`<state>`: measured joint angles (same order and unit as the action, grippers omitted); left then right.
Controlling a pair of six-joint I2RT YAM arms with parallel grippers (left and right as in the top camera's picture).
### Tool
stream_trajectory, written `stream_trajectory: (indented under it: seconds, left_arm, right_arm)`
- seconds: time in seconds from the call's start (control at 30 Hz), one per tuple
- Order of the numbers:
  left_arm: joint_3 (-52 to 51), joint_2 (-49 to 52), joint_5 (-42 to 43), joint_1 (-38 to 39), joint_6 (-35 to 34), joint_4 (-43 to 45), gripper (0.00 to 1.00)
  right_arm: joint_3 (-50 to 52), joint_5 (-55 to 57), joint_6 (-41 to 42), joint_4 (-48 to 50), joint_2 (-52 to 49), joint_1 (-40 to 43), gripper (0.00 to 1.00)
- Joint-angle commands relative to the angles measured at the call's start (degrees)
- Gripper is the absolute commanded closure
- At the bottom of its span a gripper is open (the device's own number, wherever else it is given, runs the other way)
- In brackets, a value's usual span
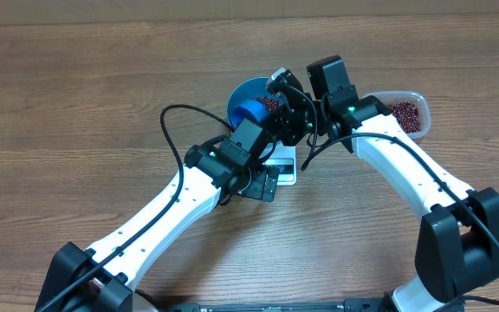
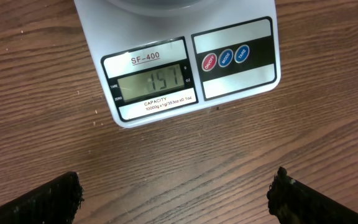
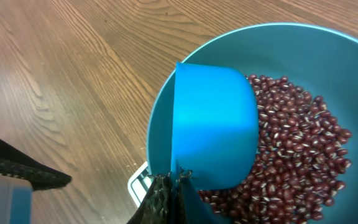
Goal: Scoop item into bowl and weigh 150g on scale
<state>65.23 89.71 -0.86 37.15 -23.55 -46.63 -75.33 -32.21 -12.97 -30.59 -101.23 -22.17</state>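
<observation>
Fingers on the left arm, the left fingers (image 2: 51, 198), stand wide apart and hold nothing; they hover above the bare wooden surface (image 2: 36, 93) just in front of the scale (image 2: 98, 37), so the wrist camera looks straight down at its display (image 2: 148, 79). The right fingers (image 3: 160, 202) are pinched fully together on the handle of the small blue scoop (image 3: 213, 124), which hangs inside the bowl (image 3: 328, 56) just above the beans (image 3: 297, 149). The scoop's outside faces the camera, so whether anything is left in it is hidden.

The bowl stands on the scale, and the beans cover its bottom in a maroon heap. The clear tub (image 1: 414, 97), with more beans in it, sits just beside the bowl on the right arm's side.

The display appears to read 157, a little above the target, so the step in hand looks like the final trim of the weight. The next move probably calls for lifting a small amount out with the scoop, returning it to the tub, and reading the display again, taking care not to press on the bowl.
</observation>
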Motion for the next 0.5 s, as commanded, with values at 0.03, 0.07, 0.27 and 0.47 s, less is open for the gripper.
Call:
stream_trajectory:
  seconds: [0.03, 0.07, 0.27, 0.47]
  left_arm:
    - [-0.3, 0.4, 0.4, 0.0, 1.1, 0.2, 0.00]
    - [-0.3, 0.4, 0.4, 0.0, 1.1, 0.2, 0.00]
    - [-0.3, 0.4, 0.4, 0.0, 1.1, 0.2, 0.00]
    - [-0.3, 0.4, 0.4, 0.0, 1.1, 0.2, 0.00]
  right_arm:
    - [-1.7, -3.9, 2.7, 0.9, -0.5, 0.3, 0.97]
    - [-1.7, -4.3, 3.0, 1.0, -0.5, 0.6, 0.97]
    - [-1.7, -6.4, 7.4, 3.6, -0.4, 3.3, 0.96]
    - [-1.7, -13.1, 7.4, 5.1, -0.4, 6.4, 0.97]
